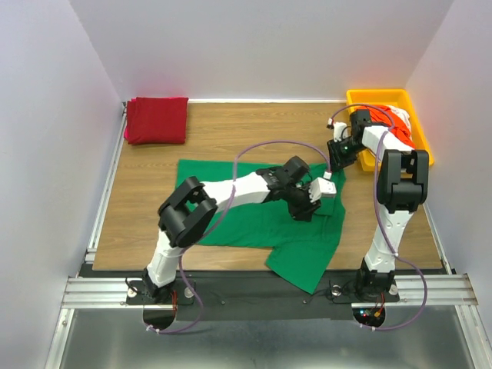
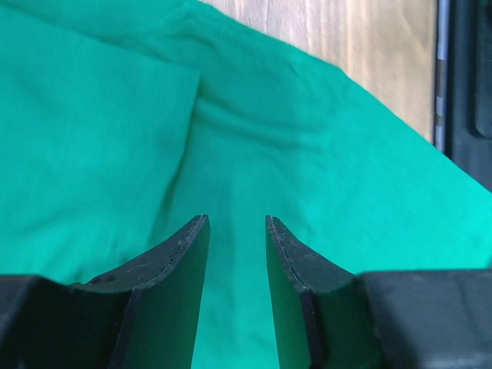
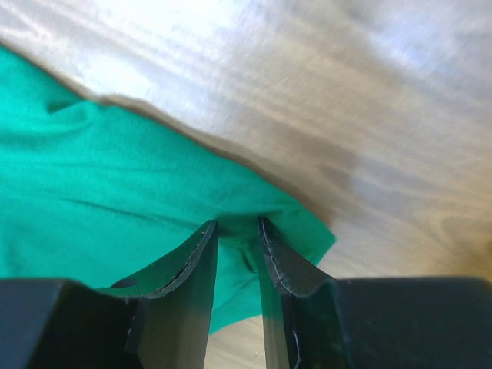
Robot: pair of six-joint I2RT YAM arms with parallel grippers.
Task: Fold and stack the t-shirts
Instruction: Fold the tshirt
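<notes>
A bright green t-shirt (image 1: 231, 224) lies spread on the wooden table, its lower right part hanging over the near edge. My right gripper (image 1: 336, 164) is open over the shirt's far right corner, and in the right wrist view (image 3: 237, 223) green cloth (image 3: 100, 169) lies loose between the fingers just above the wood. My left gripper (image 1: 302, 209) hovers over the shirt's right half. Its jaws (image 2: 237, 219) stand open with only flat green cloth (image 2: 307, 154) below them. A folded dark red t-shirt (image 1: 157, 119) lies at the far left corner.
A yellow tray (image 1: 377, 94) at the far right holds orange-red cloth (image 1: 378, 115) and white cloth (image 1: 401, 137), partly hidden by my right arm. Bare wood (image 1: 254, 131) lies between the red shirt and the tray. Walls close in on three sides.
</notes>
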